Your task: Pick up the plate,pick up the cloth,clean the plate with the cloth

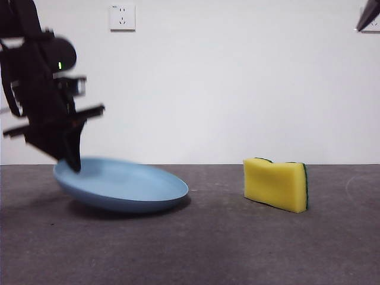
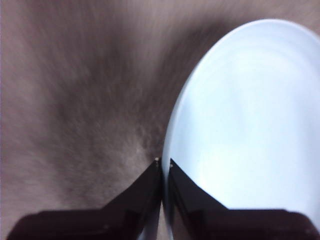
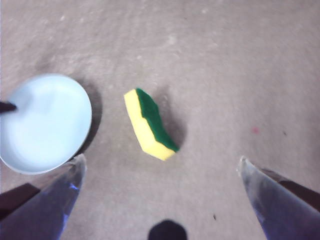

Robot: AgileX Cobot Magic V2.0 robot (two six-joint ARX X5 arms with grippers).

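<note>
The light-blue plate (image 1: 127, 187) is tilted, its left rim lifted off the grey table and its right edge down. My left gripper (image 1: 72, 161) is shut on that raised rim; the left wrist view shows its jaws (image 2: 163, 165) pinching the plate's edge (image 2: 240, 115). The cloth, a yellow sponge with a green layer (image 1: 277, 184), stands on its side to the right of the plate, untouched. My right gripper (image 3: 160, 165) is open, high above the table, with the sponge (image 3: 149, 124) and the plate (image 3: 45, 122) below it. In the front view it shows only as a tip (image 1: 369, 18) at the top right corner.
The grey table (image 1: 214, 243) runs up to a white wall with a socket (image 1: 122, 17). A small red speck (image 3: 255, 130) lies on the table right of the sponge.
</note>
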